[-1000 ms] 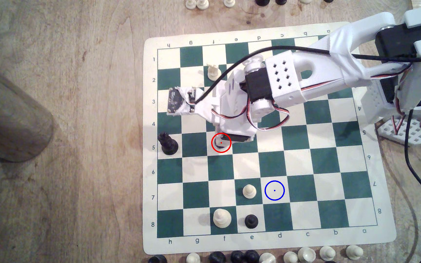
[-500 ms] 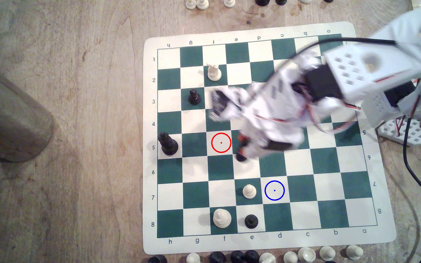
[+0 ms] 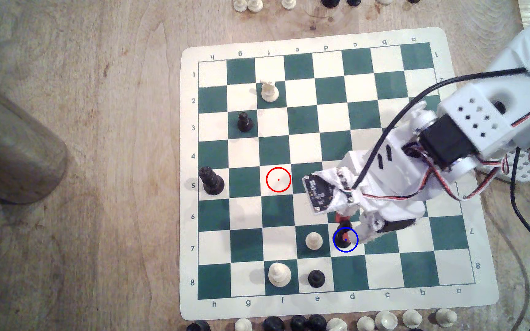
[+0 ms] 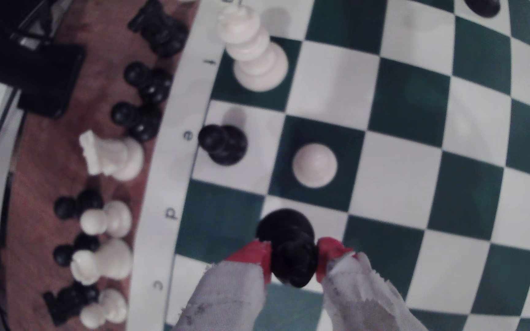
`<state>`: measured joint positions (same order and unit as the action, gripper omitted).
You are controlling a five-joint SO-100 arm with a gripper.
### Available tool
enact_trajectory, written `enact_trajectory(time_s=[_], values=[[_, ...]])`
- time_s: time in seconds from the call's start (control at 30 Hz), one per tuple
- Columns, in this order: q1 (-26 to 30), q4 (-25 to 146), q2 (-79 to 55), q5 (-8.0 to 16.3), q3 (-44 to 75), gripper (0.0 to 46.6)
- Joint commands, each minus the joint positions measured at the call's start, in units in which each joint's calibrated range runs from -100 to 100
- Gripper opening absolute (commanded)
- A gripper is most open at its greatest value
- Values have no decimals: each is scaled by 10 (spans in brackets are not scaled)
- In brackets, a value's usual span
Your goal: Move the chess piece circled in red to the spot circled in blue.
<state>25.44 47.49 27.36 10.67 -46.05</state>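
Observation:
The chess piece circled in red (image 3: 341,241) is a glossy black round-topped piece, and it now sits inside the blue ring. My gripper (image 3: 343,230) comes in from the exterior view's right and is shut on it. In the wrist view the red fingertips (image 4: 257,254) press both sides of the black piece (image 4: 289,248), whose base is over a white square. I cannot tell if the base touches the board. The spot circled in blue (image 3: 354,246) is that white square on file d, row 7. The red ring (image 3: 278,179) surrounds a bare white square.
A white pawn (image 3: 314,240) stands one square to the exterior view's left of the blue ring. A black pawn (image 3: 316,278) and a white piece (image 3: 279,274) stand on row 8. A tall black crowned piece (image 3: 211,181) is at h5. Captured pieces (image 3: 384,320) line the board's near edge.
My gripper lifted the black piece off the red-ringed square and carried it toward the exterior view's lower right, into the blue ring. The arm no longer covers the g3 pawn.

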Motion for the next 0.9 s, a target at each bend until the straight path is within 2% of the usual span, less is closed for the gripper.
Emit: enact_trajectory(time_s=[0.0,0.87], values=[[5,-14,-17,0,10,2],[6,-24,-92,-1,23,5]])
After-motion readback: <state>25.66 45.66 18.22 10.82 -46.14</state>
